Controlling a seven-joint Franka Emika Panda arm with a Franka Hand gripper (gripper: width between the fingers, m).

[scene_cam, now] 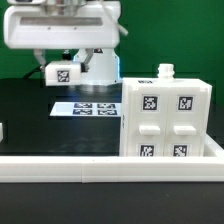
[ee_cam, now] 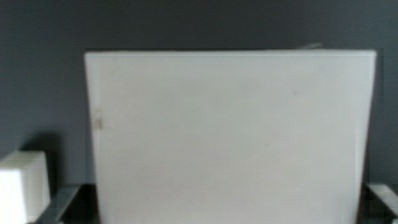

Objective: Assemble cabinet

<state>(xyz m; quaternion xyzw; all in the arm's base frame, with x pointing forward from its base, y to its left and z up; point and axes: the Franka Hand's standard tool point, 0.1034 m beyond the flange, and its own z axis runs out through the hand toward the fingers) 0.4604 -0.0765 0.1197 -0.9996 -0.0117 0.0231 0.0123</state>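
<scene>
Approach step, I judge: the gripper, closed on the small tagged block at upper left, must next reach the cabinet.

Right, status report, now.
Gripper near the marker board, closed. Cabinet upright at the exterior view's right, apart from the gripper. Small tagged block in the gripper.
</scene>
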